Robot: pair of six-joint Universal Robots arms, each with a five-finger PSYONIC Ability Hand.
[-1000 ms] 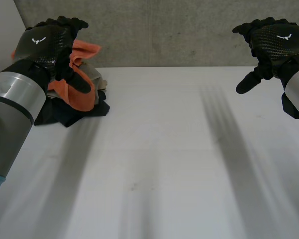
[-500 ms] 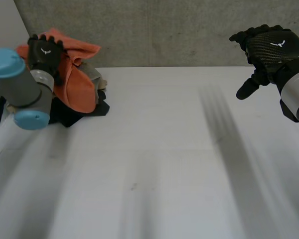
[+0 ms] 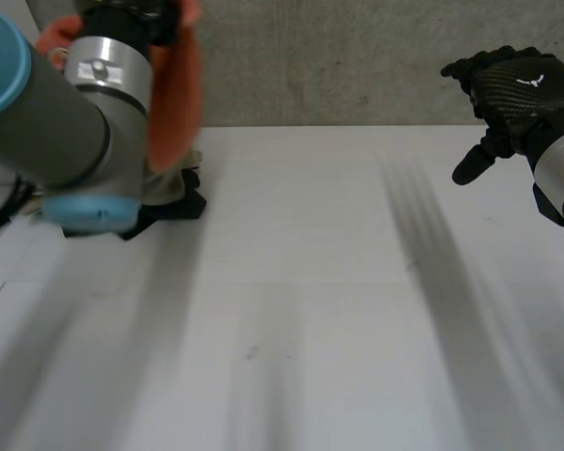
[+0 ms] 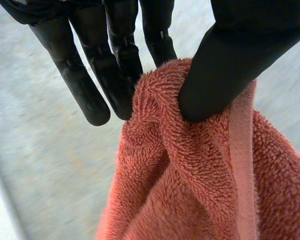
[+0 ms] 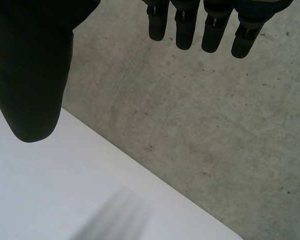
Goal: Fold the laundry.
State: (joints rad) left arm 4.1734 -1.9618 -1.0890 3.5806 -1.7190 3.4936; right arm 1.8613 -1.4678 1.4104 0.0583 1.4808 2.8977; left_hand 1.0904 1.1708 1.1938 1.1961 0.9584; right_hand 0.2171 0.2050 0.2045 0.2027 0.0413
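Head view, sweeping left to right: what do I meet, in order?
Left arm → orange towel → bare stretch of white table → right hand

Towel [image 4: 190, 190] now aloft in left hand [image 4: 240, 50]

Grey arm [image 3: 66, 122] w/ lt-blue cap [image 3: 2, 61]; black r. hand [image 3: 522, 94], white logo [image 3: 528, 82].
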